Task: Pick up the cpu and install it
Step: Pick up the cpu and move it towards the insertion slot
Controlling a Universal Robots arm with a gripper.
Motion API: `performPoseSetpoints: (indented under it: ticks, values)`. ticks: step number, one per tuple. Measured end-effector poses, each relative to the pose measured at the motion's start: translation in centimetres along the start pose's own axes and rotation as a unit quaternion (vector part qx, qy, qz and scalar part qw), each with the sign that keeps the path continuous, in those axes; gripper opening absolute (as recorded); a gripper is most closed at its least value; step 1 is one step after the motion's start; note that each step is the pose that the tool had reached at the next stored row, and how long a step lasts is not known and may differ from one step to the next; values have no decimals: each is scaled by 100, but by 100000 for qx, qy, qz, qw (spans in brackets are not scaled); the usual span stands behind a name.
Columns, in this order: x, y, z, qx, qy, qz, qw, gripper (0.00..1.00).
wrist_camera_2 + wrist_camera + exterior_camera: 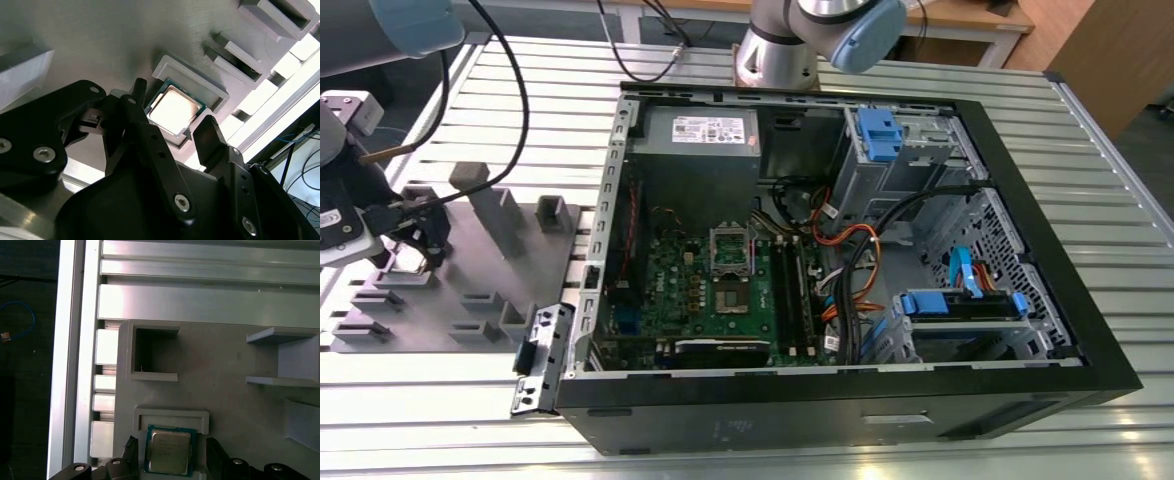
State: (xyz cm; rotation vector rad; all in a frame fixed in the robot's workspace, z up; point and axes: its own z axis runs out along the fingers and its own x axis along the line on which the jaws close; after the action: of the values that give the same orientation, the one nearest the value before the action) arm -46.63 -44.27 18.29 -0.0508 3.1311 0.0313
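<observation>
At the exterior view's left edge, we find a grey fixture tray [454,335] with raised holders on the slatted table [1087,150]. In both wrist views the cpu [170,451] lies flat, silvery top up, in the tray's shallow framed pocket [171,415]. The open computer case [854,425] sits mid-frame, motherboard [707,290] inside. The arm hangs over the tray, its gripper [174,111] released: black fingers [212,135] flank the chip, a gap either side.
</observation>
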Motion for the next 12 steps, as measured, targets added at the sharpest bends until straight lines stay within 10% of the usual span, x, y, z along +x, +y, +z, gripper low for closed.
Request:
performPoseSetpoints:
  ticks: [12]
  values:
    - [0, 0, 2, 0, -1, 2, 100000, 55]
